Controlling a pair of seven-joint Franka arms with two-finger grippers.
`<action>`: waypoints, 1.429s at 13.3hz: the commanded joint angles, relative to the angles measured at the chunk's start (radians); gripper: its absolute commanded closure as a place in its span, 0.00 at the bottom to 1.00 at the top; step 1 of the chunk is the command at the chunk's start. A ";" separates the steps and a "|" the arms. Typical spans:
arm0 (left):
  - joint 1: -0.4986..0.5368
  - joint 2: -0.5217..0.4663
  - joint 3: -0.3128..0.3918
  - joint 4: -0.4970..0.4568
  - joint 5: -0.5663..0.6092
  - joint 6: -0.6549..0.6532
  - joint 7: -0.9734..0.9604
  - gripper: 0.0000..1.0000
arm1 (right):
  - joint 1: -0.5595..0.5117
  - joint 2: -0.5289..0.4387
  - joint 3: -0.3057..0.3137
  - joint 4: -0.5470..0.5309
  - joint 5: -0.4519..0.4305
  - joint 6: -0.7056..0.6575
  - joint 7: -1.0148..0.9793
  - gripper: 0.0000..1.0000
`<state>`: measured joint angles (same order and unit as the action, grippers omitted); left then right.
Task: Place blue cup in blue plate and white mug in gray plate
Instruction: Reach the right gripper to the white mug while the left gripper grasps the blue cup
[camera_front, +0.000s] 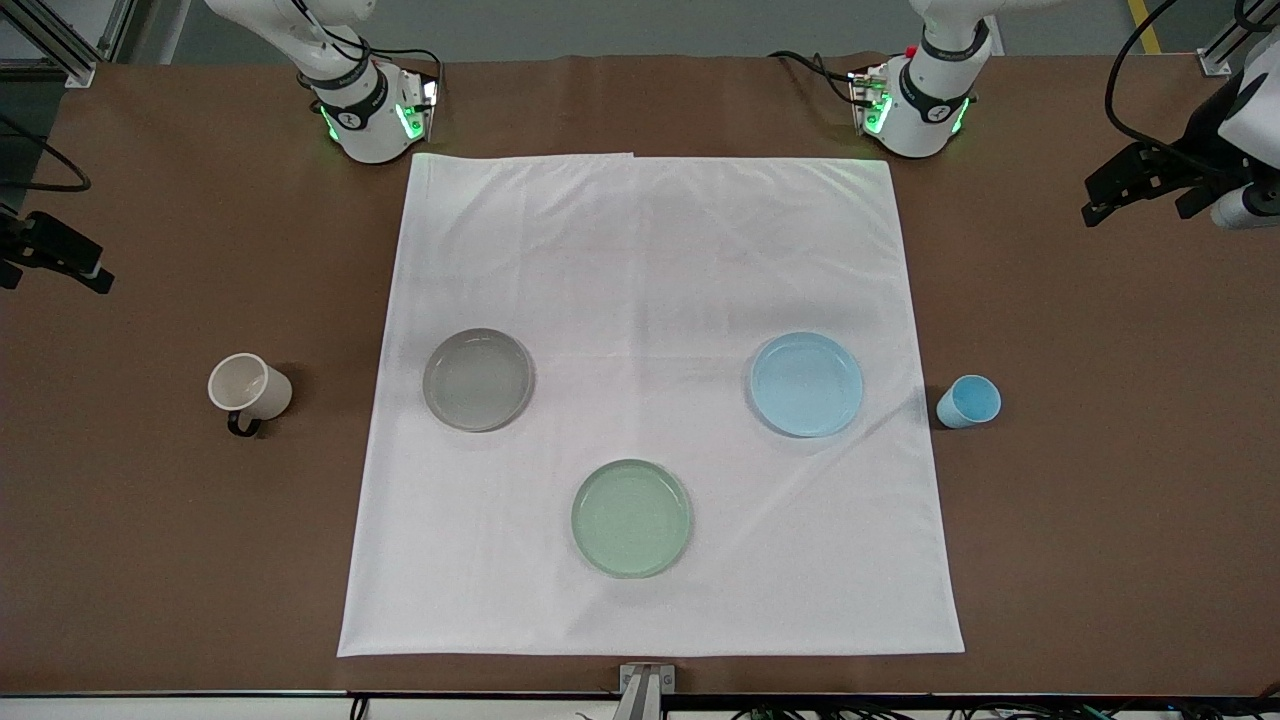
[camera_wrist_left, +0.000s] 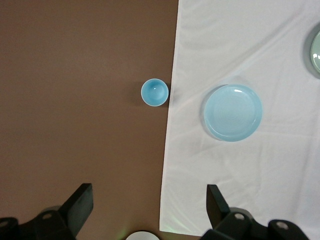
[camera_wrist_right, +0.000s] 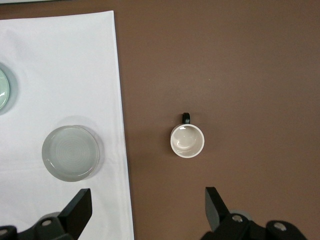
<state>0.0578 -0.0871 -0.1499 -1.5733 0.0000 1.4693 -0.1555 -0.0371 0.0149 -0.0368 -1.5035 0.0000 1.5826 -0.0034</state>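
The blue cup (camera_front: 968, 402) stands upright on the bare brown table beside the white cloth, toward the left arm's end; it also shows in the left wrist view (camera_wrist_left: 154, 92). The blue plate (camera_front: 806, 384) lies on the cloth beside it (camera_wrist_left: 232, 112). The white mug (camera_front: 248, 388) stands upright on the bare table toward the right arm's end, its black handle toward the front camera (camera_wrist_right: 187, 140). The gray plate (camera_front: 478, 379) lies on the cloth (camera_wrist_right: 70, 152). My left gripper (camera_wrist_left: 148, 192) is open and empty, high over the cloth's edge. My right gripper (camera_wrist_right: 147, 192) is open and empty, high over the cloth's edge.
A pale green plate (camera_front: 631, 517) lies on the white cloth (camera_front: 650, 250), nearer the front camera than the other two plates. My black grippers show at both ends of the table (camera_front: 1140, 180) (camera_front: 55, 255). The arm bases (camera_front: 365, 115) (camera_front: 915, 105) stand along the top.
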 joint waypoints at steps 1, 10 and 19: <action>0.004 0.010 0.000 0.021 0.009 -0.003 0.021 0.00 | -0.001 0.004 0.003 0.016 -0.012 -0.009 0.010 0.00; 0.025 0.196 0.013 0.004 0.015 0.028 0.017 0.00 | -0.033 0.210 0.002 -0.003 -0.015 0.105 0.005 0.00; 0.050 0.363 0.010 -0.393 0.103 0.681 -0.002 0.07 | -0.124 0.464 0.003 -0.239 -0.003 0.630 -0.198 0.00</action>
<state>0.1033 0.2466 -0.1356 -1.9593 0.0787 2.1210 -0.1542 -0.1431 0.4993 -0.0463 -1.6616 -0.0006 2.1348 -0.1832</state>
